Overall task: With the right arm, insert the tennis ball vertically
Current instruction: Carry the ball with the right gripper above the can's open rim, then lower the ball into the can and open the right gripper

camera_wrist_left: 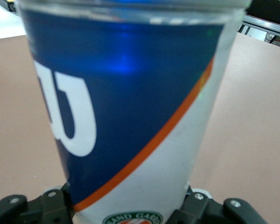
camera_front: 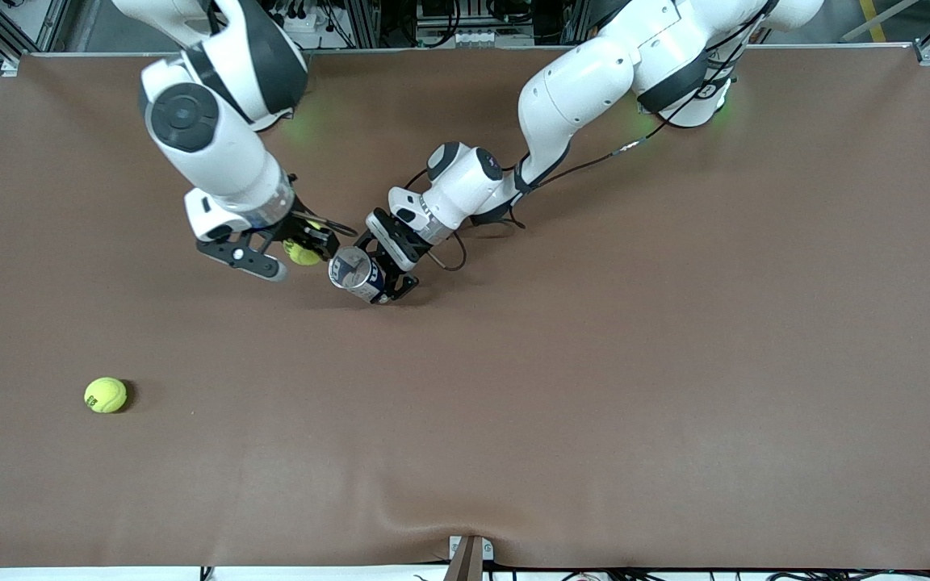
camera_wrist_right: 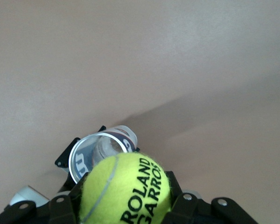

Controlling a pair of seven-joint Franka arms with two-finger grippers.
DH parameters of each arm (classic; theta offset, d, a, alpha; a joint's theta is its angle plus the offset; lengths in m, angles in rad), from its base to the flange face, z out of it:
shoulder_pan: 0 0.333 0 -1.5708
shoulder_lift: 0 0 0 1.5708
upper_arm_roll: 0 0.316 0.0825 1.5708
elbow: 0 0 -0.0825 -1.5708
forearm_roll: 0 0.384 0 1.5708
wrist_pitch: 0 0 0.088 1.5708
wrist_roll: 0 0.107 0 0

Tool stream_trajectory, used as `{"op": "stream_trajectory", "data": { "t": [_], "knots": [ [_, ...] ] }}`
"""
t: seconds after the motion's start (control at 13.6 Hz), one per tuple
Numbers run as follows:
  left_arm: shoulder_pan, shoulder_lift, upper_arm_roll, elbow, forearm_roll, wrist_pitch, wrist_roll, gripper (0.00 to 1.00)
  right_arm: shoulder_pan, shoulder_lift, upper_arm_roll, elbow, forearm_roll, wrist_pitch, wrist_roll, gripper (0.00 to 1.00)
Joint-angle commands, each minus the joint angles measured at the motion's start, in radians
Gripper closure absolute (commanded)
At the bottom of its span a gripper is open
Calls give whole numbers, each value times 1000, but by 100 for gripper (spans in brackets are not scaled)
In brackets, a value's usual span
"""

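From the front view I judge the job about half done: the ball is picked up and brought near the can, but not yet dropped in. In the upper left of the frame my right gripper (camera_front: pixel 303 246) pinches a tennis ball (camera_front: pixel 303 253), its arm bent down from the top edge with the wrist pointing at the table. Just beside it, toward the middle, the left gripper (camera_front: pixel 388 278) clamps the can (camera_front: pixel 356 273), whose open mouth faces up. The left arm reaches in low from the upper right. A second ball (camera_front: pixel 106 394) lies alone on the brown table (camera_front: pixel 594 403), lower left.

In the left wrist view the can (camera_wrist_left: pixel 130 116) fills the frame, blue and white with an orange stripe, and the jaws press on its lower sides.

In the right wrist view the ball (camera_wrist_right: pixel 126 189) sits at the bottom centre, squeezed between the jaws, and the can's open mouth (camera_wrist_right: pixel 95 154) shows just past it, not yet straight under it. What remains, I think, is to centre the ball over the opening, lower and release.
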Motion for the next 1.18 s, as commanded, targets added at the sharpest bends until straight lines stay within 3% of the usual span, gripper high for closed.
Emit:
{"op": "stream_trajectory", "data": {
  "t": [0.0,0.29,0.96,1.03,1.11],
  "knots": [
    [-14,37,0,23,-16,4,-9,21,32,59,0,5,-59,68,83,66],
    [-14,40,3,23,-16,4,-9,21,57,105,-1,5,-111,104,140,66],
    [-14,43,3,23,-16,4,-9,21,90,127,0,-8,-111,132,179,65],
    [-14,43,3,23,-16,4,-9,21,91,128,0,-8,-111,132,179,58],
    [-14,43,3,23,-16,4,-9,21,91,127,0,-8,-111,132,179,37]
  ]
}}
